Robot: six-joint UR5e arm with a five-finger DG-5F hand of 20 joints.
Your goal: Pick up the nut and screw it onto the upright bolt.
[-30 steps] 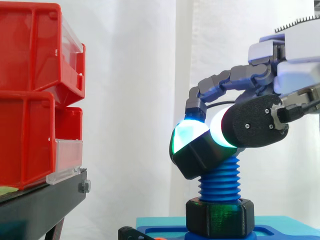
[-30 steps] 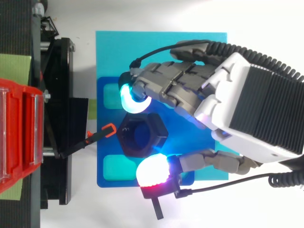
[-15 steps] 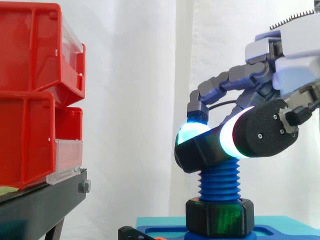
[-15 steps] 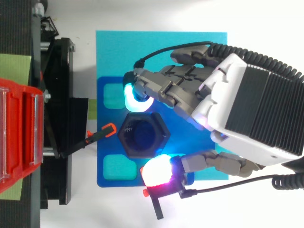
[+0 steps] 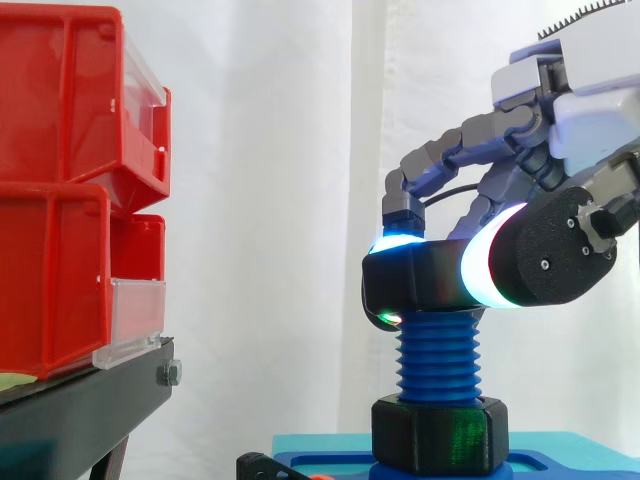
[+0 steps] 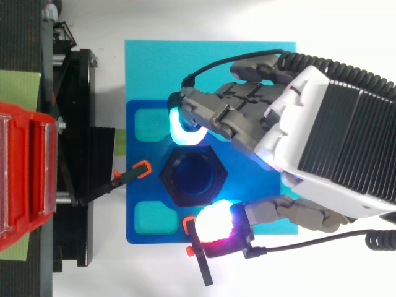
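White curtain (image 5: 270,200) behind, red bins (image 5: 60,180) stacked on a black stand (image 5: 80,410) at the left of the side view. Entering from the right edge: robot hand (image 5: 590,110), about half open in a pinch on the black nut (image 5: 415,285). Cyan-glowing fingertip (image 5: 392,245) down on the nut's top edge, white-glowing thumb pad (image 5: 488,272) pressed against its right side. Nut at the top of the blue bolt (image 5: 438,360), roughly level, right of the frame's middle. Bolt upright, long axis vertical, threads bare between the nut and a black hex collar (image 5: 440,432) at the foot, seated in a blue tray (image 5: 310,445).

From above: bolt seen end-on as a dark blue disc inside the nut's hexagon (image 6: 171,176). Cyan fingertip just above the hexagon in the frame, thumb pad (image 6: 213,226) just below, on opposite sides. Height on the thread readable from the side, the two-sided grip from above.
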